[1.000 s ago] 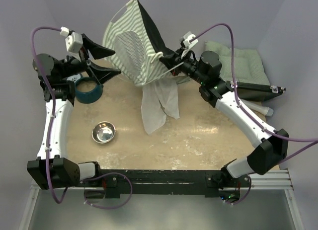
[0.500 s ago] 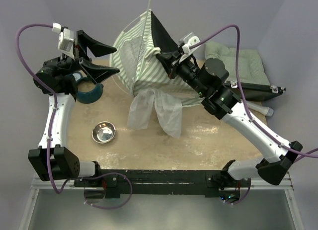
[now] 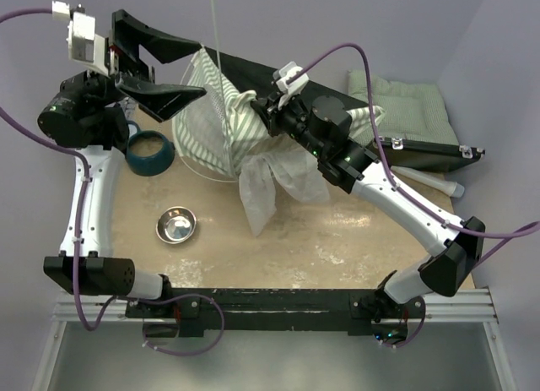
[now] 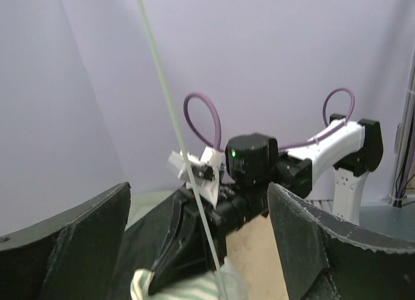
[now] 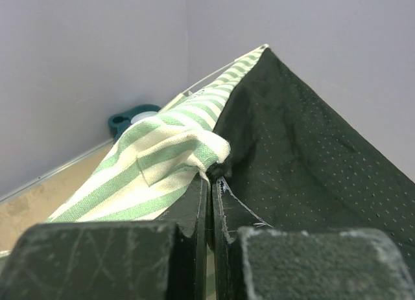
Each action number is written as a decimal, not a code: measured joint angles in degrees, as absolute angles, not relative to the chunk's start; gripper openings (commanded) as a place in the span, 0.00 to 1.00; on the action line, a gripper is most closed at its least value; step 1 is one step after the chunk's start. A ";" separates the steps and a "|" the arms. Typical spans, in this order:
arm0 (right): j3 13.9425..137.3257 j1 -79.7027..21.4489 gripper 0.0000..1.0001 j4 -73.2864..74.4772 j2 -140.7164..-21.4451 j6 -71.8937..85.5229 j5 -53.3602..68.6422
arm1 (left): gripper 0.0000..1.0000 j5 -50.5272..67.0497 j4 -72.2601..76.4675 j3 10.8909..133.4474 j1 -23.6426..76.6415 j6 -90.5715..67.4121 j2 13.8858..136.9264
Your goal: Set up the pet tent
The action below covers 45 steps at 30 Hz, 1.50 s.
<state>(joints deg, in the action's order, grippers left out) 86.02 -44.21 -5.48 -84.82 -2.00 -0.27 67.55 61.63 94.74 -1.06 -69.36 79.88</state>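
- Pet tent (image 3: 215, 121) cloth is clamped in our right gripper (image 5: 211, 178). Its jaws are pressed together on a fold of striped fabric, right at the seam with the dark mesh panel (image 5: 305, 151).
- Our left gripper (image 3: 192, 68) stands spread wide and holds nothing. A thin pole (image 4: 170, 112) rises between its fingers, apparently touching neither.
- The tent hangs half-raised at the back middle of the table (image 3: 354, 239), between the two grippers. Its white flaps (image 3: 266, 192) droop toward the surface.
- We judge the step in hand to be catching that pole with the left while the right steadies the cloth.
- To do it well, we should centre the pole between the fingers before closing. We should also grip low, near the fabric, where the pole flexes least, and hold the right pinch firm so the tent does not sag or twist.
- The left wrist view shows the pole running between the fingers, which from above is only a faint line.
- The right wrist view alone shows the pinch on the seam.
- The top view shows the teal bowl (image 3: 150, 152) just left of the tent, the steel bowl (image 3: 176, 225) nearer us, and the green cushion (image 3: 413, 104) behind the right arm.
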 measured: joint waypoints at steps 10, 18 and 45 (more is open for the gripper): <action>86.02 -44.21 0.00 -6.48 -84.82 -2.28 0.12 | 0.79 57.30 44.84 117.08 3.55 -64.58 89.36; 86.02 -44.25 0.00 -6.48 -84.82 -2.74 1.45 | 0.58 52.84 35.77 127.17 10.24 -60.64 93.67; 81.71 -35.86 0.00 -8.97 -83.81 9.28 25.93 | 0.00 63.59 20.05 84.12 10.24 -46.22 78.59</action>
<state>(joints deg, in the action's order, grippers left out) 81.71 -35.86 -8.97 -83.81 9.28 25.93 63.59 20.05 84.12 10.24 -46.22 78.59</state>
